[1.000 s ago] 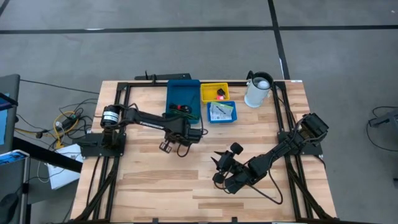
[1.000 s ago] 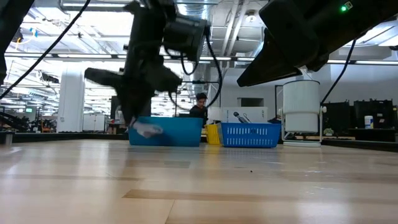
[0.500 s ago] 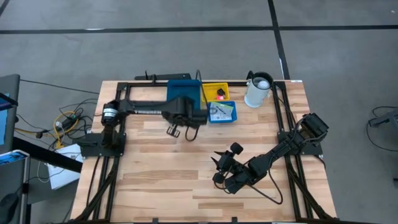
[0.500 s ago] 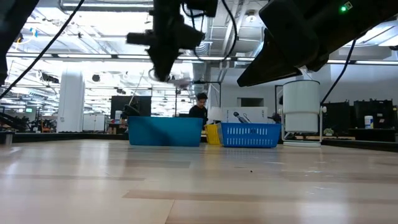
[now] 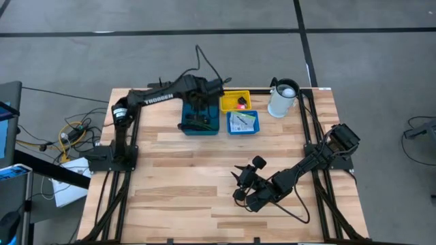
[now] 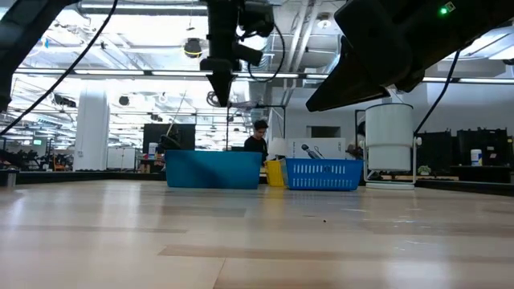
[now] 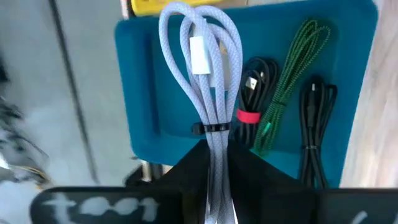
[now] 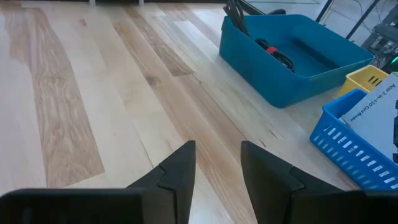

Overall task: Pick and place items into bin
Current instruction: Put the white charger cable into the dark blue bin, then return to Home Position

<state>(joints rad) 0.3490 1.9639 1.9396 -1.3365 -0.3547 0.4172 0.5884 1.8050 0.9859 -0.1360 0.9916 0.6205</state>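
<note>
My left gripper (image 7: pixel 214 155) hangs high over the teal bin (image 5: pixel 188 107), shut on a white coiled cable (image 7: pixel 202 68). In the low view the left gripper (image 6: pixel 219 84) is well above the teal bin (image 6: pixel 213 170). On the bin's floor lie a black cable with a red tie (image 7: pixel 252 93), a green cable (image 7: pixel 289 74) and another black cable (image 7: pixel 314 124). My right gripper (image 8: pixel 217 165) is open, low over the table's right middle (image 5: pixel 240 185), touching nothing. White cards (image 5: pixel 242 122) lie in the blue basket; a black-and-red piece (image 5: pixel 241 103) lies in the yellow bin. My left gripper pinches the white cable's bundled strands (image 7: pixel 216 146) between its two fingers, just past the black tie (image 7: pixel 213 129). The fingers (image 7: pixel 186 171) come from above, pointing down, along the bundle. The coil hangs below them, lifted clear, with its looped end (image 7: pixel 186 18) over the teal bin.
The yellow bin (image 5: pixel 225 96) and the blue basket (image 5: pixel 254 129) stand right of the teal bin at the table's far side. A white jug (image 5: pixel 283 99) stands near the far right corner. Bare wood spreads over the table's near half (image 5: pixel 170 197).
My left gripper has carried the white cable from above the table's middle up and toward the far edge, and now hangs over the teal bin. It has stayed shut on the cable. The cable has risen from near bin height to well above the bin.
</note>
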